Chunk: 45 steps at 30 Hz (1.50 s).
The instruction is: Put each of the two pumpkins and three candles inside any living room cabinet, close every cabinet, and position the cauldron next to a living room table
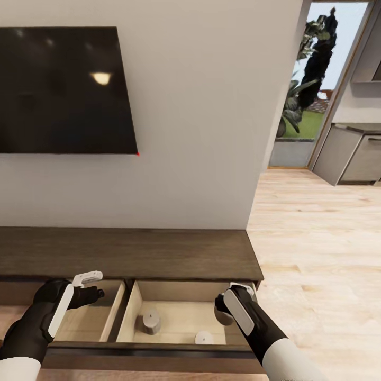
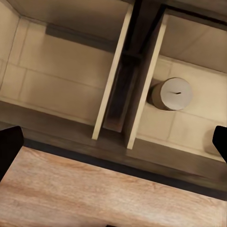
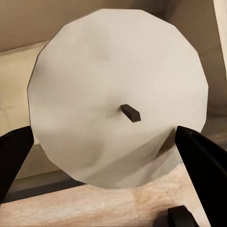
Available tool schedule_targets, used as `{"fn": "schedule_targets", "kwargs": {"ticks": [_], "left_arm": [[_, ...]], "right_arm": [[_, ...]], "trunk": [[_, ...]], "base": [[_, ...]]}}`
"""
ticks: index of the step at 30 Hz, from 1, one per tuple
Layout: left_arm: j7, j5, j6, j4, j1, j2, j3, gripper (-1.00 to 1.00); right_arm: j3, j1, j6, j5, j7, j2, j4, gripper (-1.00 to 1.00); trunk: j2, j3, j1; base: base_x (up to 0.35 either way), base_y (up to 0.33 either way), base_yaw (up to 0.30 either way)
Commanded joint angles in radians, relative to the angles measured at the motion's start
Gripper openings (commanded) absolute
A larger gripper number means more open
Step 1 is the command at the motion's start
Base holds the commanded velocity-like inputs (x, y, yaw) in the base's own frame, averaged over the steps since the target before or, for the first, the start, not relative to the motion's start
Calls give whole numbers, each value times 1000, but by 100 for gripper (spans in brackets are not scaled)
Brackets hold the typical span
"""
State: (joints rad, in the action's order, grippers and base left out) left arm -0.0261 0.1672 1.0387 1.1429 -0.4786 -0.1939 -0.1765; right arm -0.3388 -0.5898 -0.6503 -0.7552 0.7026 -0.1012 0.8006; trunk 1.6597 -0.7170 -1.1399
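Head view: white wall with a dark TV (image 1: 63, 90) at 10 o'clock, pale wood floor (image 1: 317, 238) at 3. The cabinet (image 1: 127, 251) has both drawers open, two candles (image 1: 152, 321) inside. Right pincer (image 3: 101, 142) grips a third candle (image 3: 113, 94); left pincer (image 1: 90, 283) spreads wide.

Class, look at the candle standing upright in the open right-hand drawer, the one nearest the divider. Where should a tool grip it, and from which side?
Grip the candle across its round side wall, coming straight down from above. It stands upright with a flat top, and the drawer is open overhead, while its walls and divider likely block a sideways approach. Being a plain cylinder, any opposite pair of sides should do.
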Motion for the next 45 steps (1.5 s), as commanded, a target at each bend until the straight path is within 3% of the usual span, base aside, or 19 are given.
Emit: {"fn": "schedule_targets", "kwargs": {"ticks": [1,13,45], "left_arm": [[0,0,0,0,0,0,0,100],[0,1,0,0,0,1,0,100],[1,2,1,34,0,-1,-1,100]], "right_arm": [[0,0,3,0,0,0,0,-100],[-4,-7,52,0,-6,0,-37,-100],[-8,-13,58,2,-37,0,-46,-100]], "trunk": [[7,-3,-4],[91,-41,-50],[315,-141,-173]], "base": [[0,0,0],[0,0,0],[0,0,0]]}}
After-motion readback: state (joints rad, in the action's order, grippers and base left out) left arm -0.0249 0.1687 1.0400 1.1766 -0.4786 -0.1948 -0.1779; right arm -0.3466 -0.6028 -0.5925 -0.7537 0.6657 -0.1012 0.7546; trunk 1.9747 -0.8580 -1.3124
